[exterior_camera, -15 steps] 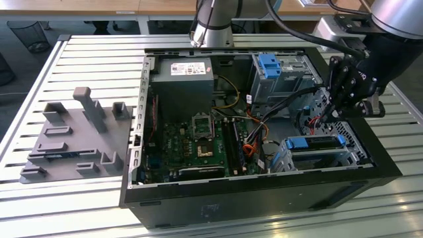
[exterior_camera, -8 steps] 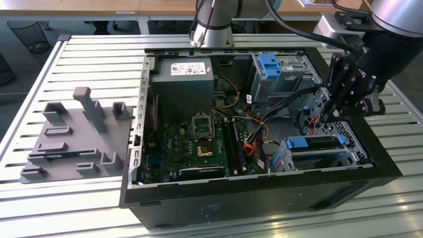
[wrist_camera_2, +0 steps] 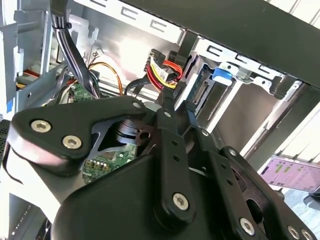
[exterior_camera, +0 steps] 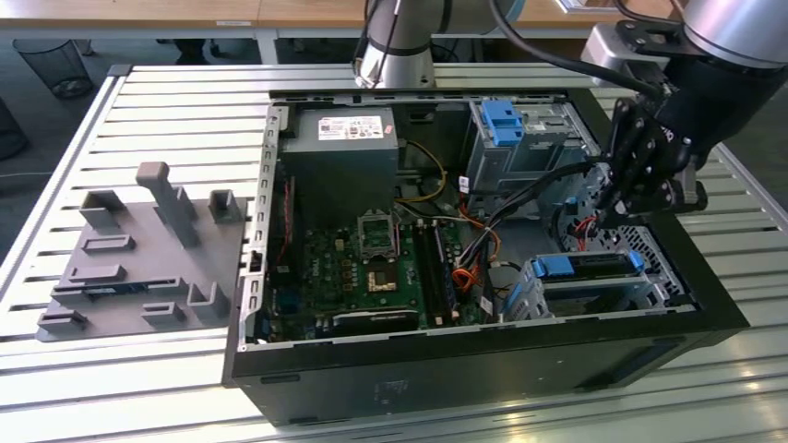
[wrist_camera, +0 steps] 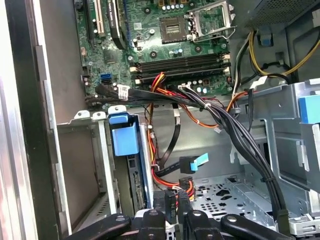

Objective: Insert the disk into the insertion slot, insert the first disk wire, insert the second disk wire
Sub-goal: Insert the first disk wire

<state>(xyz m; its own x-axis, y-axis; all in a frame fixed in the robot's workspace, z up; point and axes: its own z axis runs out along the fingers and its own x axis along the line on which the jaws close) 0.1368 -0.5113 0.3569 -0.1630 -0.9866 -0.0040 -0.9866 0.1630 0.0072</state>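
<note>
The disk [exterior_camera: 589, 265], framed by its blue carrier, sits inside the insertion slot [exterior_camera: 603, 295], a silver perforated cage at the case's front corner on the exterior view's right. In the first wrist view the disk's blue tab [wrist_camera: 124, 140] shows inside the cage wall [wrist_camera: 85, 165]. My gripper [exterior_camera: 628, 198] hangs just above and behind the cage. In both wrist views it is part open around a black connector [wrist_camera: 171, 200] with red, yellow and black wires [wrist_camera_2: 162, 75], close to the disk's rear edge [wrist_camera_2: 220, 75]. A second black cable with a blue plug [wrist_camera: 192, 162] lies loose beside it.
A taller grey bay with a blue latch [exterior_camera: 503, 120] stands behind the gripper. Black cable bundles [wrist_camera: 235, 130] cross from the motherboard [exterior_camera: 369, 268] toward the bays. A grey fixture plate [exterior_camera: 142, 258] lies on the slatted table at the exterior view's left.
</note>
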